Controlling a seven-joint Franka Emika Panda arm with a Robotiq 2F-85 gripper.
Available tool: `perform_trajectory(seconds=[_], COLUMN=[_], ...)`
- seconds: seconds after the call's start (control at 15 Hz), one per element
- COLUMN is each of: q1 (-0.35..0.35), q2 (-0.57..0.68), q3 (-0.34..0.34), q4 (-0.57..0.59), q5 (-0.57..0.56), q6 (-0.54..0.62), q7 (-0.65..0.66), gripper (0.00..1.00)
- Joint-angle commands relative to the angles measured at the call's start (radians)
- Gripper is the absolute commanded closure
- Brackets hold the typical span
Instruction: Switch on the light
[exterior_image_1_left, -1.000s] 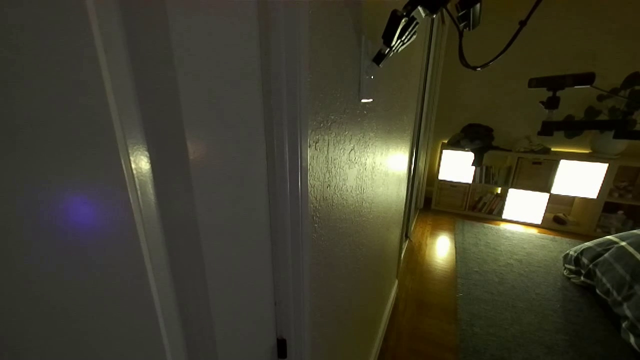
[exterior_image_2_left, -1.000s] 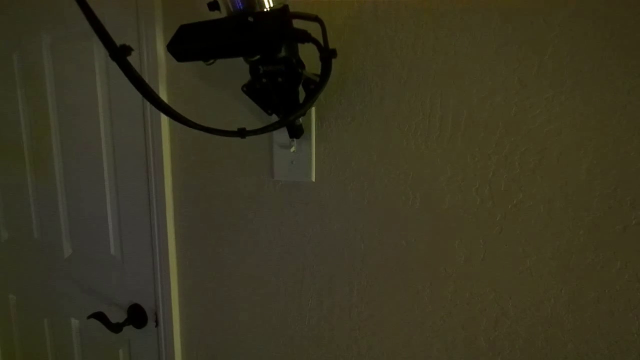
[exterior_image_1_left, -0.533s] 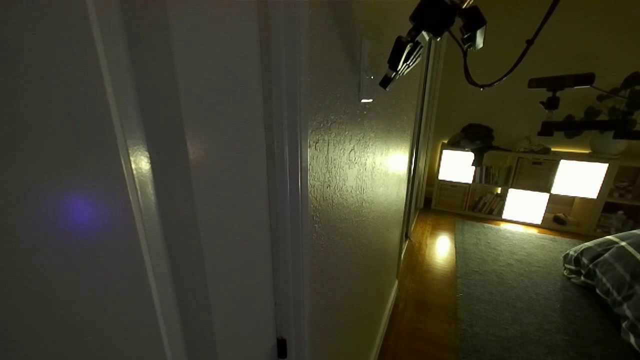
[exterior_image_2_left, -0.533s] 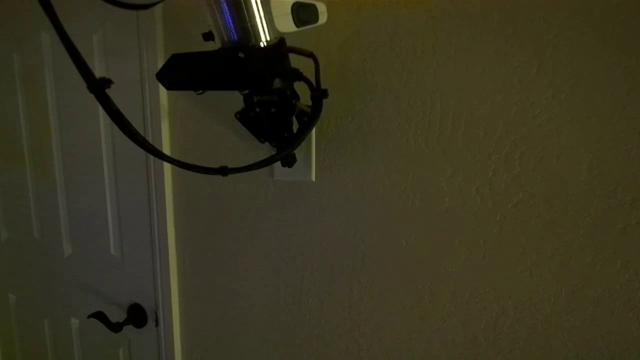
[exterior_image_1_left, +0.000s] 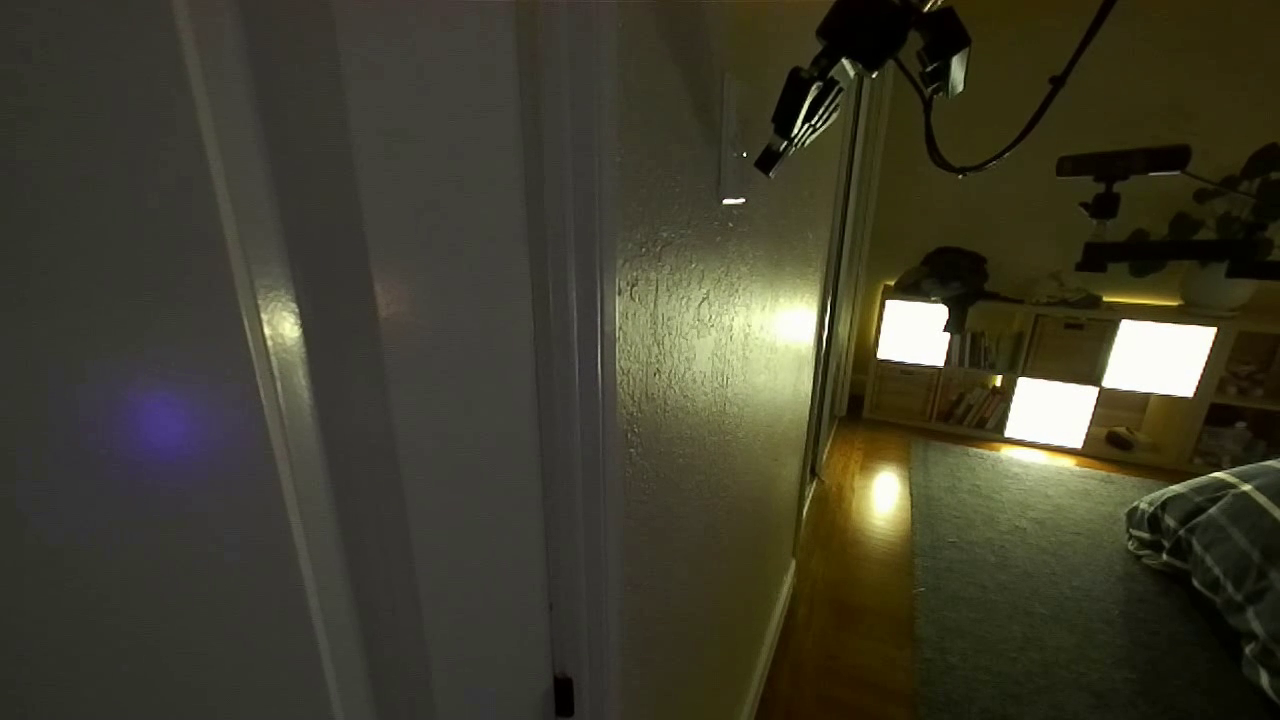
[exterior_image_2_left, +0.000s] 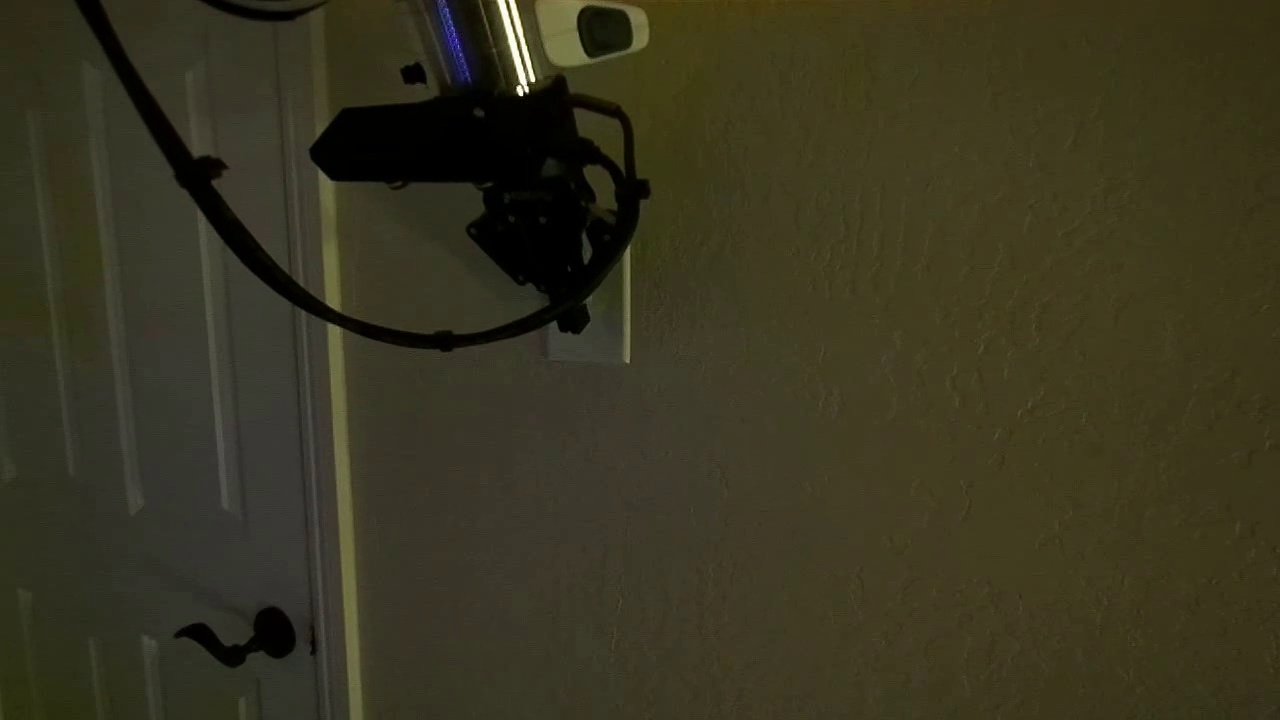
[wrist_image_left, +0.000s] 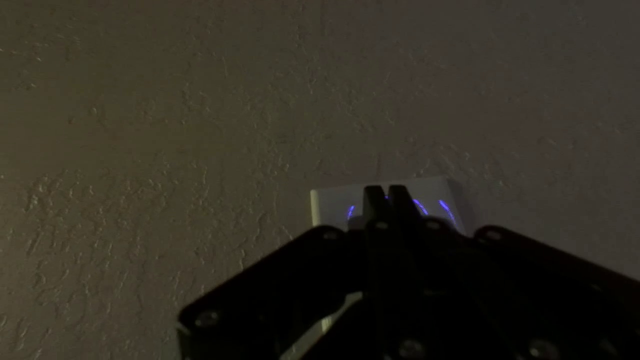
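The light's lamp is out of view. Its switch is a white upright plate (exterior_image_2_left: 605, 342) on the textured wall, partly hidden behind my gripper (exterior_image_2_left: 573, 318) in an exterior view. The plate (exterior_image_1_left: 732, 182) also shows edge-on in an exterior view, with a tiny bright spot about mid-height. There my gripper's fingertips (exterior_image_1_left: 764, 168) point down toward the plate, with a small space between. In the wrist view, the fingertips (wrist_image_left: 386, 191) are together with only a thin slit, hold nothing, and overlap the plate (wrist_image_left: 336, 204). The toggle is hidden behind the fingers.
A door with a dark lever handle (exterior_image_2_left: 235, 635) is beside the plate. A loose cable (exterior_image_2_left: 290, 300) hangs from the arm. A camera on a stand (exterior_image_1_left: 1122, 162), a shelf with glowing cubbies (exterior_image_1_left: 1030, 340), a rug (exterior_image_1_left: 1010, 590) and bedding (exterior_image_1_left: 1220, 560) lie farther back.
The gripper has moved down along the plate and slightly off it, now covering the toggle in an exterior view. In the last half second it barely moves. The room stays dim.
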Motion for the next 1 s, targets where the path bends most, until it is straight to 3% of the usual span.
perform_trajectory(seconds=[0.0,0.93], q1=[-0.005,-0.004], q2=[-0.011,0.023], q3=[0.006,0.023], q4=[0.0,0.069], q5=[0.039,0.046], q6=[0.021,0.009], q7=[-0.022,-0.047], gripper=[0.92,0.93])
